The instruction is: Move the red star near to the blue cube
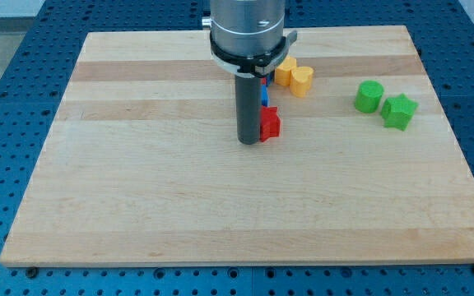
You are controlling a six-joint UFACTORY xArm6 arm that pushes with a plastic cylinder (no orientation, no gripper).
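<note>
Risk: my tip [248, 141], a rod without fingers to clench, touches the red plastic star [270, 123]; an off-centre push could spin it past the mostly hidden blue cube [264, 97].

my tip [248, 141] left of star [270, 123] | cube [264, 94] behind star
</note>
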